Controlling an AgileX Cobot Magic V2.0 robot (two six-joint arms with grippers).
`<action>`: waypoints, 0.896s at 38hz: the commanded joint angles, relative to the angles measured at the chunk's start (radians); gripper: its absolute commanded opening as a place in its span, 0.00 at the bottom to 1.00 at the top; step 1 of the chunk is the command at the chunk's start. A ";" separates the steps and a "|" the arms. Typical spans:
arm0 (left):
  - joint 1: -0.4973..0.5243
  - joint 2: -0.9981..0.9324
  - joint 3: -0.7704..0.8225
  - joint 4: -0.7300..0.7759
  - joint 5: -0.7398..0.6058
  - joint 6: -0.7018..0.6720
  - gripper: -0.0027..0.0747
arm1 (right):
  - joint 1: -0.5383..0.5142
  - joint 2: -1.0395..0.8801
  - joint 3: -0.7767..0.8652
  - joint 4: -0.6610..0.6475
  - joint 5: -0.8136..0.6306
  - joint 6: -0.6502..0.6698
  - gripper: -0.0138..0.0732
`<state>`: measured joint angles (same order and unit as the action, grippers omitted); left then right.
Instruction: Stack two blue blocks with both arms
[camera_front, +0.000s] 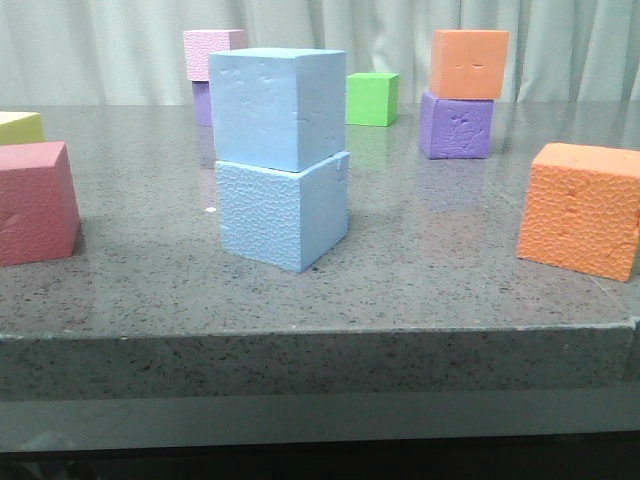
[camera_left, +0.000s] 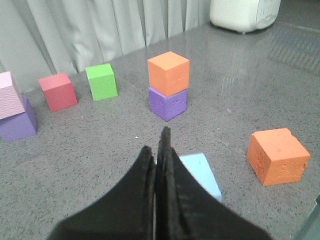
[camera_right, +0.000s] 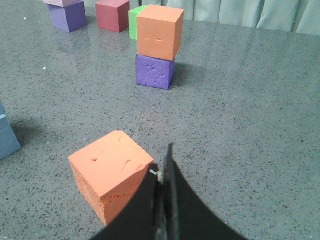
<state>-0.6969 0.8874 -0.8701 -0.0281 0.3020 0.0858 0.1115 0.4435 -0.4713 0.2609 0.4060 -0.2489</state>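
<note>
Smooth blue block (camera_front: 278, 108) stacked on pebbly blue block (camera_front: 283, 215) on grey tabletop (camera_front: 430, 270), left gripper (camera_left: 161, 150) and right gripper (camera_right: 164, 172) both closed, empty.

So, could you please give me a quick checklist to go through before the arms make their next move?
1. Smooth sky-blue foam cube on pebbly sky-blue foam cube: ok.
2. Top cube squarely aligned: ok.
3. Left claw shut, holding nothing: ok.
4. Right claw shut, holding nothing: ok.
5. Both claws clear of the stack: ok.
6. Right claw clear of nearby orange foam cube: cannot tell.
</note>
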 joint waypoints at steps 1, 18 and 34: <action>-0.008 -0.115 0.095 -0.001 -0.162 -0.002 0.01 | -0.005 0.005 -0.028 -0.003 -0.070 -0.004 0.08; -0.008 -0.641 0.485 -0.121 -0.159 -0.002 0.01 | -0.005 0.005 -0.028 -0.003 -0.070 -0.004 0.08; -0.008 -0.727 0.512 -0.119 -0.159 -0.002 0.01 | -0.005 0.005 -0.028 -0.003 -0.070 -0.004 0.08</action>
<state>-0.6969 0.1509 -0.3306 -0.1362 0.2257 0.0858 0.1115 0.4435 -0.4713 0.2609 0.4060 -0.2489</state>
